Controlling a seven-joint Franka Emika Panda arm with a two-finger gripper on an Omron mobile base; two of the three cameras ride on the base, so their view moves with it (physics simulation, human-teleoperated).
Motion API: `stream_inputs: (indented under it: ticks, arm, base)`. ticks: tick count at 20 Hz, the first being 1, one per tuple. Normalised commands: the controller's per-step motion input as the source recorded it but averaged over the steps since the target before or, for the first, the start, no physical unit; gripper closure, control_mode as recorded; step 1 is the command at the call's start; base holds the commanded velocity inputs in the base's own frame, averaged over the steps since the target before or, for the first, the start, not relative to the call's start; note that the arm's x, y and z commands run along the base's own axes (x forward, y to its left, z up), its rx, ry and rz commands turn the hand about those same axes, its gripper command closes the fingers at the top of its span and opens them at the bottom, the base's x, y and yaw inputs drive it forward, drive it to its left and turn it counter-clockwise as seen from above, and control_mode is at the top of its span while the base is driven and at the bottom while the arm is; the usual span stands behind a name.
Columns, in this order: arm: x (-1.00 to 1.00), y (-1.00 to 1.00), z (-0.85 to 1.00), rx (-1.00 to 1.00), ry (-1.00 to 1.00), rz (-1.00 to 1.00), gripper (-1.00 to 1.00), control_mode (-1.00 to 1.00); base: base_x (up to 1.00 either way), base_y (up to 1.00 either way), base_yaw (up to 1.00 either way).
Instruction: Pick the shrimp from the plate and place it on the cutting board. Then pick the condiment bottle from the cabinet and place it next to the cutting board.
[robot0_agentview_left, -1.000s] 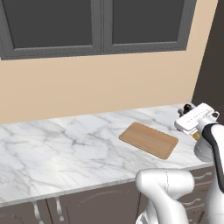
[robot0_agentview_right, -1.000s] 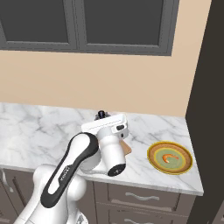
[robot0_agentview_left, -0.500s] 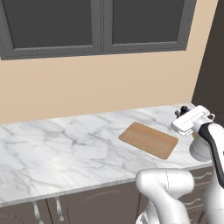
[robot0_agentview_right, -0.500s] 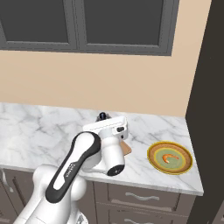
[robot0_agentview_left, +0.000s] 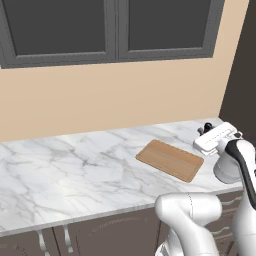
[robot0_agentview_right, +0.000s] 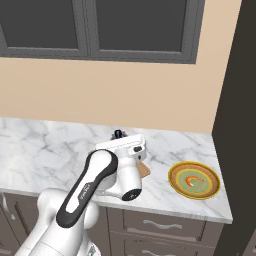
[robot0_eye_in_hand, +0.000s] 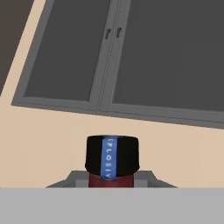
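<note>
Since a second ago the hand has drifted slightly over the marble counter (robot0_agentview_left: 75, 175), toward the cutting board (robot0_agentview_left: 170, 160); board and plate (robot0_agentview_right: 194, 180) lie where they did.

Hand view: the condiment bottle (robot0_eye_in_hand: 111, 161) stands between the fingers, black cap with a blue label strip, reddish-brown body below. Gripper (robot0_agentview_right: 119, 135) clenched on it, bottle upright, cap pointing up at the grey glass-fronted wall cupboards (robot0_eye_in_hand: 131, 57). In the left base view the cap pokes above the white hand (robot0_agentview_left: 206, 128).

Shrimp (robot0_agentview_right: 192, 180) lies on the plate, not on the board, so the first half of the task looks undone while the bottle is carried.

Step in hand, as I judge it: set the bottle down next to the board.
- Keep it vertical on the way down; a slim bottle tips easily.
- Aim for bare marble just beside the board's edge, not on the wood, and clear of the plate.
- Let the base touch the counter before the jaws part.
- Lift straight up afterwards, so the fingers do not catch the cap.
</note>
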Motion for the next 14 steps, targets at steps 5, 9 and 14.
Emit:
stream_inputs:
  ticks: [5,9,14]
  arm:
    - [0.02,-0.09,-0.03,0.00,0.00,0.00,1.00,-1.00]
    - [0.01,-0.12,0.00,0.00,0.00,0.00,1.00,-1.00]
    - [0.08,-0.08,-0.04,0.00,0.00,0.00,1.00,-1.00]
  base:
    - [0.00,0.00,0.00]
    - [0.00,0.00,0.00]
    - [0.00,0.00,0.00]
